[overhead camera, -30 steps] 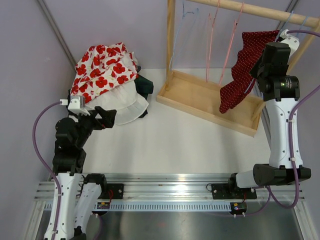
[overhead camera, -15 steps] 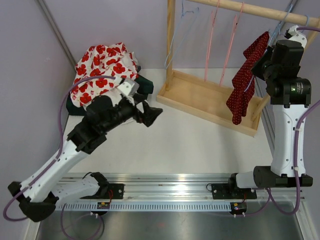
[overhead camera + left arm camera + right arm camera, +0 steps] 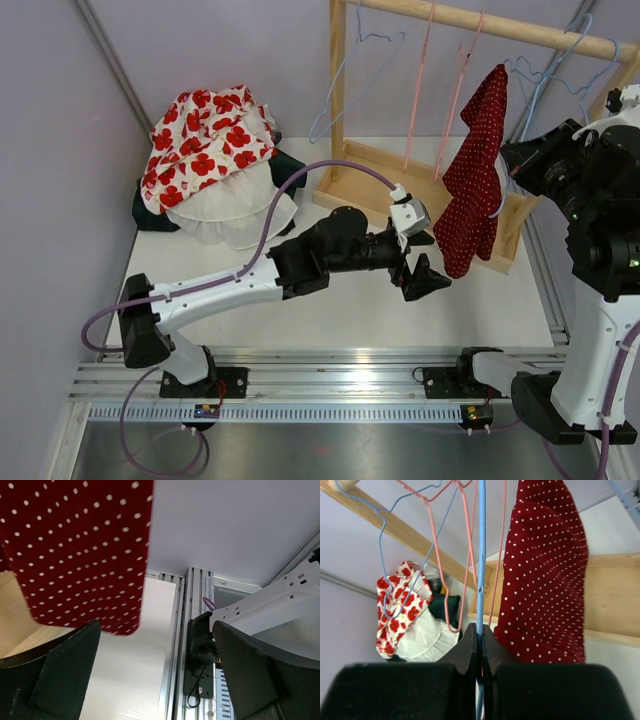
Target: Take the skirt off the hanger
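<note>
Swinging across from the far-left corner of the table, where it sat by the heap of flowered clothes [image 3: 210,140] a second ago, the left arm now reaches toward the right half of the table. Its left claw [image 3: 428,260] stands fully spread and holds nothing. The right arm has meanwhile drawn back toward the right edge, and the skirt [image 3: 475,175] has turned with it to hang as a narrow fold.

The skirt is red with white dots. It hangs over the near-right end of the wooden rack [image 3: 400,185], with its long axis running straight down from just below the top rail to a hem level with the rack's base. The right claw [image 3: 479,630] is clamped shut on the wire of the blue hanger [image 3: 481,555], which seems to be the one carrying the skirt.

From the left claw the hem lies just beyond and slightly to the right, near but apart. In the left wrist view the cloth fills the upper left, above the gap between the fingers and not yet within it. So the left claw is the nearer one to the hem. To catch it, the open fingers would likely need to advance a little farther and upward.
</note>
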Controlling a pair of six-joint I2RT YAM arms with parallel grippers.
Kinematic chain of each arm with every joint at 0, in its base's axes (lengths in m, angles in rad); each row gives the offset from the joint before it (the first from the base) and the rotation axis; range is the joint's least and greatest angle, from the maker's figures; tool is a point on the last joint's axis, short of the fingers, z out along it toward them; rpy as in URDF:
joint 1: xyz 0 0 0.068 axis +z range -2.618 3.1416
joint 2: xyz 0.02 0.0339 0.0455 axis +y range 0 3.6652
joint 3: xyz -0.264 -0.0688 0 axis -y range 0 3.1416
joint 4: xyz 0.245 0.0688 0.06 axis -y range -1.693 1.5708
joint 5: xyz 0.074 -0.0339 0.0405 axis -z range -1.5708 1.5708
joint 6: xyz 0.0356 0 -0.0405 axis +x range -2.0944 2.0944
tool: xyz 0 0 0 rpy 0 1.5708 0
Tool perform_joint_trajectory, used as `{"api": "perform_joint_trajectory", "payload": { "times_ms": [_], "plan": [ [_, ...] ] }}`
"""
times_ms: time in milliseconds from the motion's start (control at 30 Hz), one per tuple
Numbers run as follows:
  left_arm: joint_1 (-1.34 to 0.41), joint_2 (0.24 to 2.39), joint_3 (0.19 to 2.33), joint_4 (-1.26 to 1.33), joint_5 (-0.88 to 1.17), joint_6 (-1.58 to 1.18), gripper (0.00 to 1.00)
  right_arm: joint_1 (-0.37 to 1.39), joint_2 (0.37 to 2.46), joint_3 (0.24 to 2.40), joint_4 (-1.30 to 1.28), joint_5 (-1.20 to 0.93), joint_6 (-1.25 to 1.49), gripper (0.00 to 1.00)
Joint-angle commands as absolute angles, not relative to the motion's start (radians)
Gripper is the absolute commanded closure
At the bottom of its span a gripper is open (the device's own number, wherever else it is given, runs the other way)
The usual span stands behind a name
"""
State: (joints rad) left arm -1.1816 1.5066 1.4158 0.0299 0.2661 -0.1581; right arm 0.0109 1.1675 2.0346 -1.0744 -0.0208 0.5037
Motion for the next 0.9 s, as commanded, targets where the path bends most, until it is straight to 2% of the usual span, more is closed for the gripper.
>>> {"api": "perform_joint_trajectory", "payload": {
  "times_ms": [0, 267, 400, 433, 467, 567, 767, 867],
  "plan": [
    [-1.186, 1.538, 1.468, 0.217, 0.219, -0.184, 0.03, 0.009, 1.138, 2.071, -1.032, -0.124, 0.551, 1.00],
    [-1.186, 1.670, 1.575, 0.290, 0.244, -0.244, 0.10, 0.009, 1.108, 2.077, -1.049, -0.179, 0.594, 1.00],
    [-1.186, 1.713, 1.617, 0.310, 0.284, -0.279, 0.19, 0.011, 1.098, 2.075, -1.054, -0.192, 0.597, 1.00],
    [-1.186, 1.718, 1.621, 0.310, 0.288, -0.281, 0.23, 0.009, 1.097, 2.077, -1.055, -0.190, 0.595, 1.00],
    [-1.186, 1.723, 1.623, 0.308, 0.290, -0.282, 0.37, 0.009, 1.095, 2.074, -1.057, -0.190, 0.594, 1.00],
    [-1.189, 1.712, 1.615, 0.295, 0.290, -0.287, 0.61, 0.008, 1.092, 2.071, -1.055, -0.189, 0.592, 1.00],
    [-1.196, 1.643, 1.533, 0.291, 0.282, -0.291, 0.64, 0.008, 1.097, 2.071, -1.051, -0.176, 0.583, 1.00],
    [-1.204, 1.597, 1.487, 0.298, 0.285, -0.293, 0.62, 0.009, 1.103, 2.072, -1.049, -0.172, 0.578, 1.00]
  ]
}}
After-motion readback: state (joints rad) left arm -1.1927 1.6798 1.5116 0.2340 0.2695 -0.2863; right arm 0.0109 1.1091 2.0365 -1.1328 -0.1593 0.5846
